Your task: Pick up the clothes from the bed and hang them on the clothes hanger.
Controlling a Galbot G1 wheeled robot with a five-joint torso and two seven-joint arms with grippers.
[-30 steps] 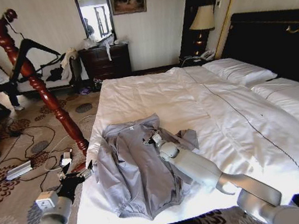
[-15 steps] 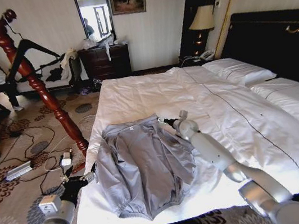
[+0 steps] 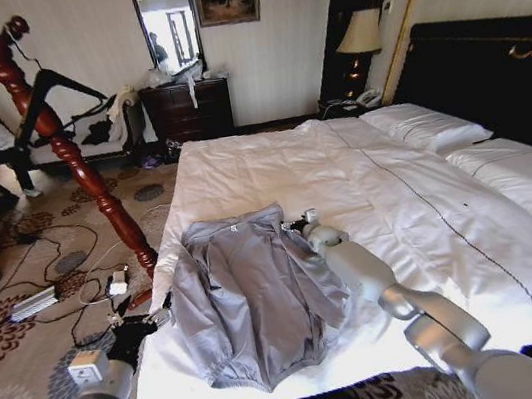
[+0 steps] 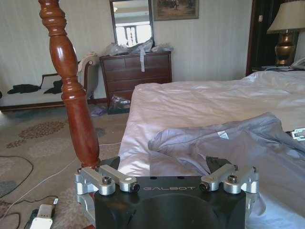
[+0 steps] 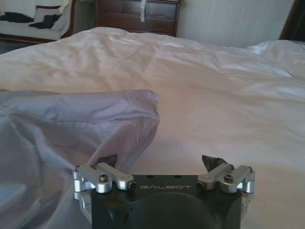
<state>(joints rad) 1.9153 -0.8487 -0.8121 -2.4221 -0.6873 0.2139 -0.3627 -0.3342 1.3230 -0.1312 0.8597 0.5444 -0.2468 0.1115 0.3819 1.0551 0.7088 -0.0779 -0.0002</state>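
right gripper (image 3: 297,223) jaws spread, low at the jacket's right shoulder | left gripper (image 3: 155,313) open at bed edge by the left sleeve | jacket (image 3: 251,293) flat on bed (image 3: 398,199) | hanger (image 3: 61,90) on the stand | step: reaching to grasp; next needs a pinch on the shoulder fabric

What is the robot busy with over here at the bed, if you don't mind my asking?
The robot is working on the grey-blue jacket, which lies spread flat on the bed. Its right gripper sits open at the jacket's shoulder by the collar, holding nothing. The left gripper is open at the bedside. The black hanger hangs on the wooden coat stand.
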